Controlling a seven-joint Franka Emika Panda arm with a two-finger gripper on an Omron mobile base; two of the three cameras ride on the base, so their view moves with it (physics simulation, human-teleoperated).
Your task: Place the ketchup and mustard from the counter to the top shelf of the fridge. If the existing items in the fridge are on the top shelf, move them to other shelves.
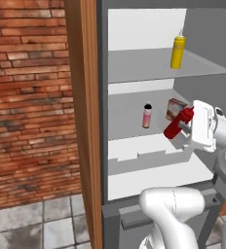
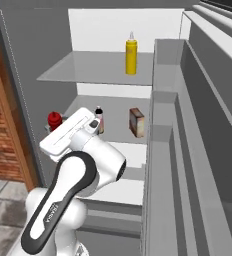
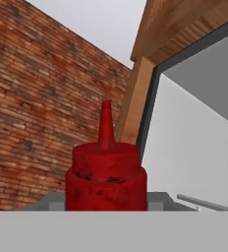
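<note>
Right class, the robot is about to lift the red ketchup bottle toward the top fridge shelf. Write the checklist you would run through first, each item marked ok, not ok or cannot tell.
1. Ketchup held in the pincer: ok, though tilted.
2. Mustard already on the top shelf: ok.
3. Free room on the top shelf beside the mustard: ok.
4. Pink bottle and brown box off the top shelf: ok, both stand one shelf lower.
5. Ketchup clear of the box behind it: cannot tell.
6. Fridge open: ok.
</note>
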